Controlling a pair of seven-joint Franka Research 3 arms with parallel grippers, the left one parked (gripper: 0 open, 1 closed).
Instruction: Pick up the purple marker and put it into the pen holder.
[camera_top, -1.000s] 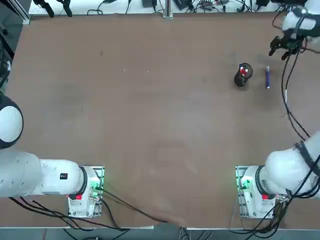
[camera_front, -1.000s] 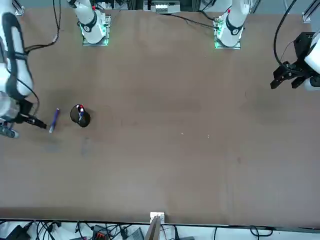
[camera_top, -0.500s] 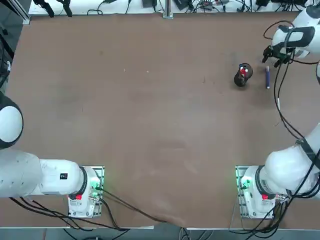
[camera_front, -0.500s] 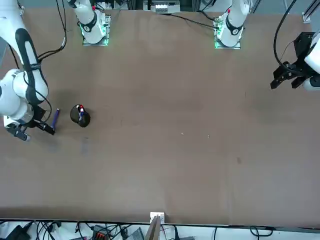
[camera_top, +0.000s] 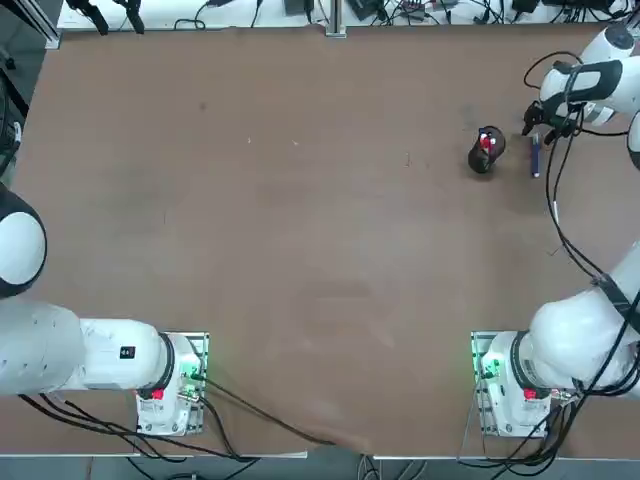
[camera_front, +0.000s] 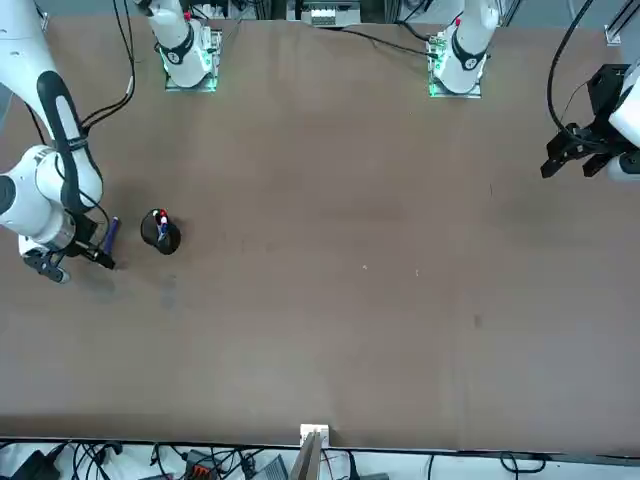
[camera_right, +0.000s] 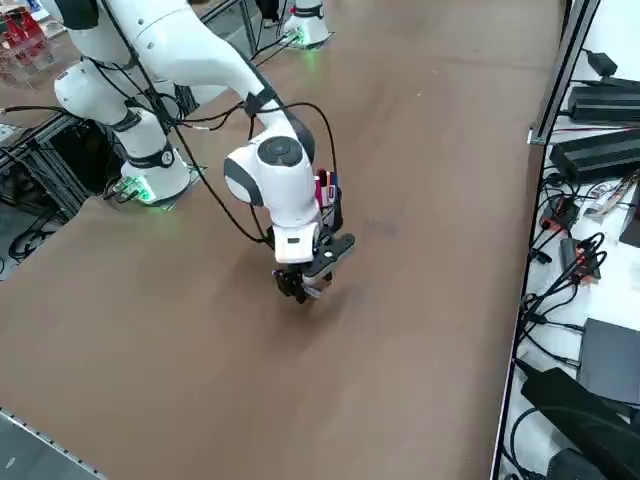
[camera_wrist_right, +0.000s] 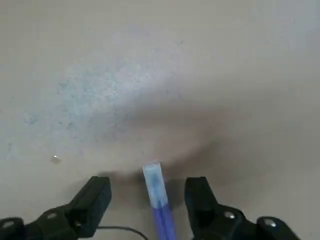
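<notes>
The purple marker lies flat on the brown table, just right of the pen holder, a small black cup with red and white inside. My right gripper hangs low over the marker's far end. In the wrist view its two black fingers stand on either side of the marker, with a gap on each side, so it is open and holds nothing. In the front view the marker shows beside the gripper and the pen holder. From the right side, the wrist covers the marker and part of the pen holder.
The table runs on well beyond the gripper. Cables and power bricks lie off the table at the far side. The gripper's own cable loops down along the right side.
The right gripper has come down over the marker's end. Marker and pen holder have not moved.
</notes>
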